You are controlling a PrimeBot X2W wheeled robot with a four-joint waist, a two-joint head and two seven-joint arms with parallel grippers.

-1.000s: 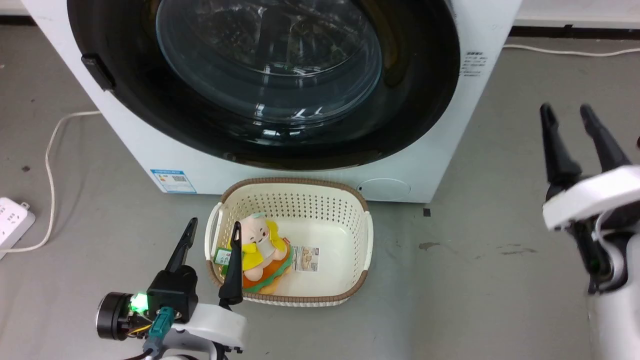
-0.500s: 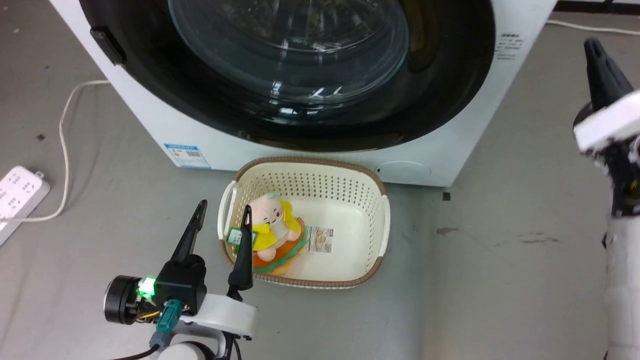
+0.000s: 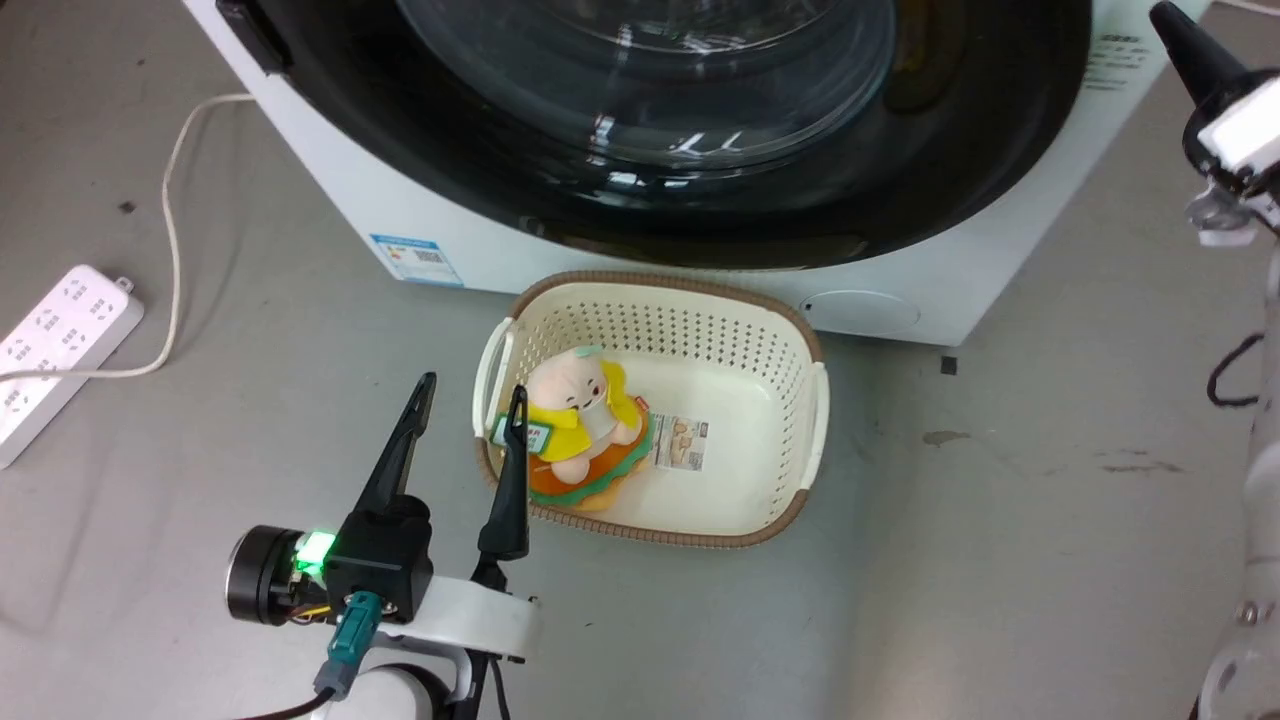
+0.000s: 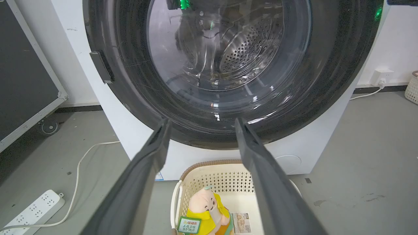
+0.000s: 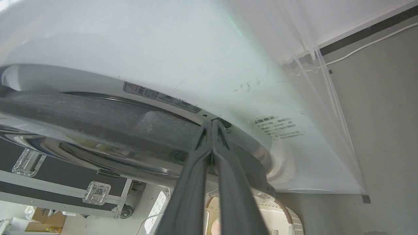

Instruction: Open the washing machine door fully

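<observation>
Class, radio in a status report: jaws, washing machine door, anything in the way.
Left gripper: jaws open, empty. Right gripper: jaws shut, tips at edge of washing machine door. Door looks slightly ajar. On floor below it: basket with plush toy.

Grey floor point(image 3: 1000, 520), white washing machine point(image 3: 350, 170), cream basket point(image 3: 660, 283), white power strip point(image 3: 60, 350)

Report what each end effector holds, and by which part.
Nothing is held: left end effector open and empty; right end effector shut on nothing, tips near the door.
</observation>
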